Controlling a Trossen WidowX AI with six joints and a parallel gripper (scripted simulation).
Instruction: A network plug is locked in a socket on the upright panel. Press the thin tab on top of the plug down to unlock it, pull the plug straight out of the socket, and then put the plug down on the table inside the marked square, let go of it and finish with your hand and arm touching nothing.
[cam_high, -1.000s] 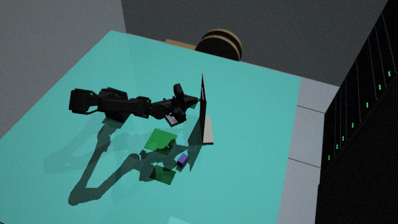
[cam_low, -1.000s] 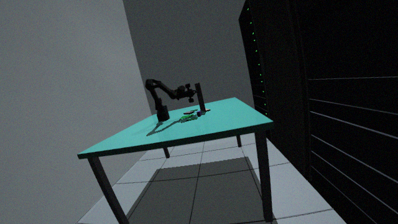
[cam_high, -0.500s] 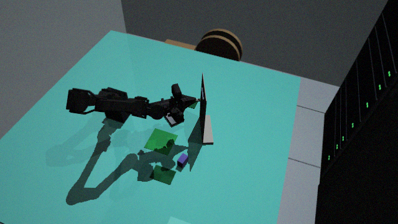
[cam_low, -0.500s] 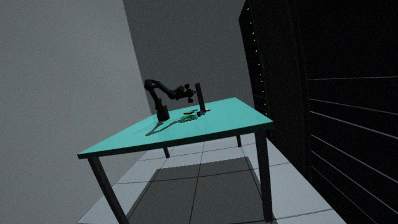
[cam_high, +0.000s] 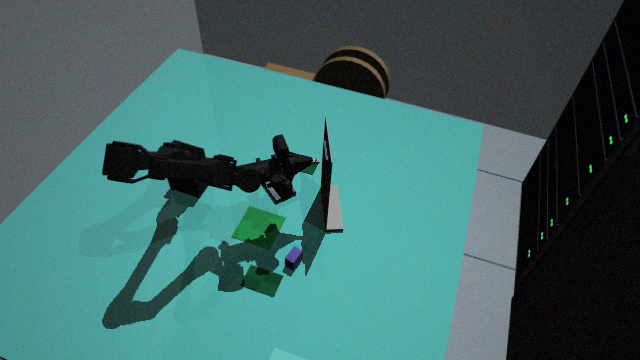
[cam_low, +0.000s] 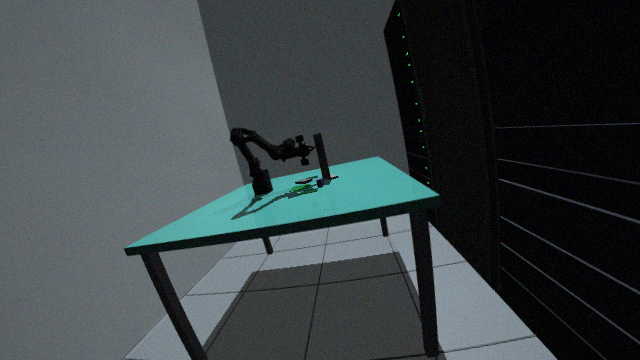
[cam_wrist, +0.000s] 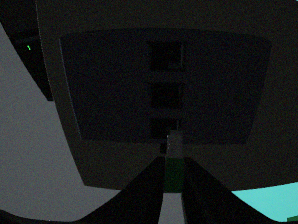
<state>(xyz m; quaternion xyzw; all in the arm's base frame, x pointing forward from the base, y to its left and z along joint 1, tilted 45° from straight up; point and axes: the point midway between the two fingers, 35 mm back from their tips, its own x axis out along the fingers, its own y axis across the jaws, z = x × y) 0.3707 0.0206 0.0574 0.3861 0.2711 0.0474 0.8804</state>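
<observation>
The turquoise table (cam_high: 400, 200) (cam_low: 360, 192) stood in a dim room with grey walls; a dark cabinet (cam_high: 560, 175) (cam_low: 450, 125) dotted with small green lights rose beyond one side, and a round brown-edged object (cam_high: 352, 77) showed past the far edge. Through my cameras I had the arm (cam_high: 192, 167) (cam_low: 260, 140) reaching across to the upright panel (cam_high: 326, 185) (cam_low: 321, 155) (cam_wrist: 115, 165); its gripper (cam_high: 314, 161) (cam_low: 311, 148) (cam_wrist: 173, 164) was raised above the tabletop, close to the panel's face. My fingers were clamped on the plug (cam_wrist: 174, 175); its green body sat between them, and its paler front end pointed at the panel, overlapping the lowest of three dark openings stacked in the inner plate (cam_wrist: 110, 90); I could not tell whether that end was wholly out of the socket, nor make out the tab's position. Down on the table, a bright green square (cam_high: 252, 222) lay well apart from the plug, with shadow across part of it; a darker green patch (cam_high: 262, 282) lay beside it, and a small purple block (cam_high: 293, 258) (cam_low: 320, 183) rested near both; which green area was the marked one, I could not say.
</observation>
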